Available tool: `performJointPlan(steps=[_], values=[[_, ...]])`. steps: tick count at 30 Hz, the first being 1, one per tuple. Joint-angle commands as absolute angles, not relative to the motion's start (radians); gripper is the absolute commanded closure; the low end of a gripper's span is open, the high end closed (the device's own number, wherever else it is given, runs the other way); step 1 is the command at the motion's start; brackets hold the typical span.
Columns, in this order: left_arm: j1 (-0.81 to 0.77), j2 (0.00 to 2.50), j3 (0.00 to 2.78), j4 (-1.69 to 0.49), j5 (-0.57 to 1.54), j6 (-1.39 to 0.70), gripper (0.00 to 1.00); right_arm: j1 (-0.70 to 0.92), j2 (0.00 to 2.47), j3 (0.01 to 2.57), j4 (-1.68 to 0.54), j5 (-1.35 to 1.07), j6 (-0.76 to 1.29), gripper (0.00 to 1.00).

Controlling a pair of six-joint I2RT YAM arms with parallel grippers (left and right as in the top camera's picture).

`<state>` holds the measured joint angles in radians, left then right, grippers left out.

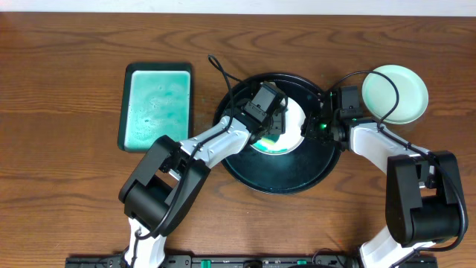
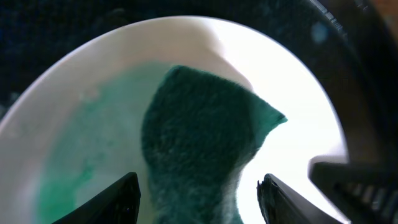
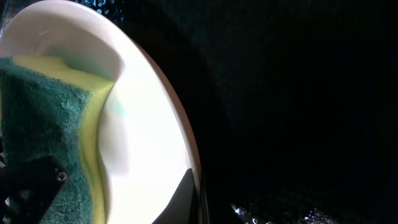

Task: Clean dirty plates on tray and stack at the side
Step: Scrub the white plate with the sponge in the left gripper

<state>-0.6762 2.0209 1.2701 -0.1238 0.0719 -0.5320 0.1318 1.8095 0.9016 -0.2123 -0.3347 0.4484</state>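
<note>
A white plate [image 1: 292, 132] smeared with teal lies on the round black tray [image 1: 312, 175]. My left gripper [image 1: 268, 112] is over it, closing on a green sponge [image 2: 199, 124] that presses on the plate [image 2: 298, 124]. Teal smears [image 2: 81, 168] cover the plate's left part. My right gripper [image 1: 326, 125] is shut on the plate's right rim [image 3: 186, 143], with one finger inside the rim [image 3: 199, 196]. The sponge also shows in the right wrist view [image 3: 43, 112]. Another white plate [image 1: 395, 94] sits on the bare wood table right of the tray. No third plate shows.
A rectangular black tray [image 1: 124, 112] filled with teal liquid stands left of the round tray. Cables run from both wrists, the left one over the round tray's back edge, the right one over the white plate right of the tray. Bare wood tabletop [image 1: 67, 186] lies all round.
</note>
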Motion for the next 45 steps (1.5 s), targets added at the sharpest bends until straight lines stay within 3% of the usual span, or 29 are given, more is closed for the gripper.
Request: performJointPlan(steps=[1, 5, 9, 22, 27, 37, 42, 45], values=[[-0.673, 1.961, 1.295, -0.134, 0.006, -0.451, 0.37, 0.139, 1.848, 0.882, -0.239, -0.282, 0.459, 0.99], [-0.673, 1.909, 1.295, -0.157, -0.019, -0.430, 0.38, 0.139, 1.848, 0.882, -0.239, -0.282, 0.459, 0.99], [-0.679, 1.924, 1.293, -0.179, -0.013, -0.431, 0.53, 0.139, 1.848, 0.882, -0.239, -0.282, 0.459, 0.99], [-0.707, 2.007, 1.286, -0.201, -0.008, -0.431, 0.61, 0.139, 1.848, 0.882, -0.240, -0.282, 0.459, 0.99], [-0.706, 2.020, 1.285, -0.201, -0.009, -0.431, 0.92, 0.139, 1.848, 0.882, -0.240, -0.282, 0.459, 0.99], [-0.674, 2.020, 1.263, -0.270, -0.225, -0.537, 0.93, 0.139, 1.848, 0.882, -0.240, -0.282, 0.459, 0.99], [-0.651, 2.016, 1.266, -0.291, -0.528, -0.535, 0.93, 0.139, 1.848, 0.882, -0.239, -0.282, 0.459, 0.99], [-0.652, 2.004, 1.286, -0.271, -0.528, -0.487, 0.93, 0.139, 1.848, 0.882, -0.240, -0.282, 0.459, 0.99]])
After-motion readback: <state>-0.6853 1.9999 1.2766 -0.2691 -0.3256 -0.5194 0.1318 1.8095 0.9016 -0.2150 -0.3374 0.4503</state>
